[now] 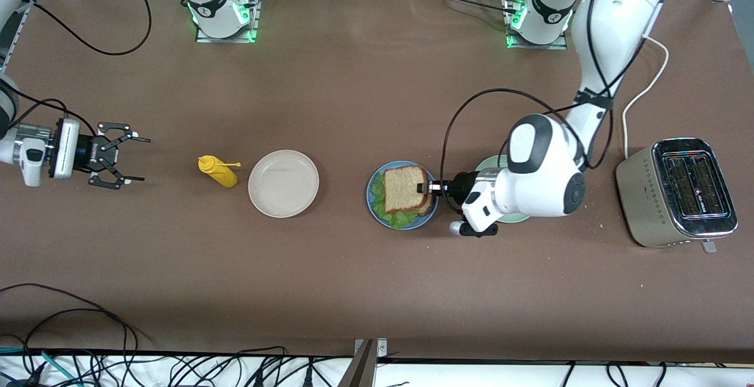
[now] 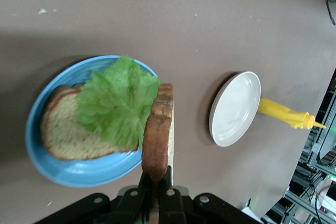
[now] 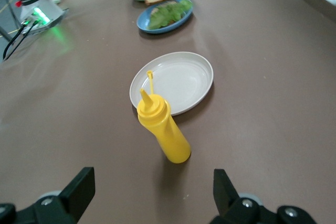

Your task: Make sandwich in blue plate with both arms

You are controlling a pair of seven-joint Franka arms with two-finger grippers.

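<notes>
The blue plate holds a bread slice with a crinkly green lettuce leaf on it. My left gripper is shut on the crust edge of a second bread slice and holds it over the lettuce and plate. In the left wrist view the held slice shows edge-on between the fingers of the left gripper, above the plate's rim. My right gripper is open and empty, waiting at the right arm's end of the table.
A yellow mustard bottle and a beige-white plate lie between the right gripper and the blue plate. A pale green plate is mostly hidden under the left arm. A steel toaster stands at the left arm's end.
</notes>
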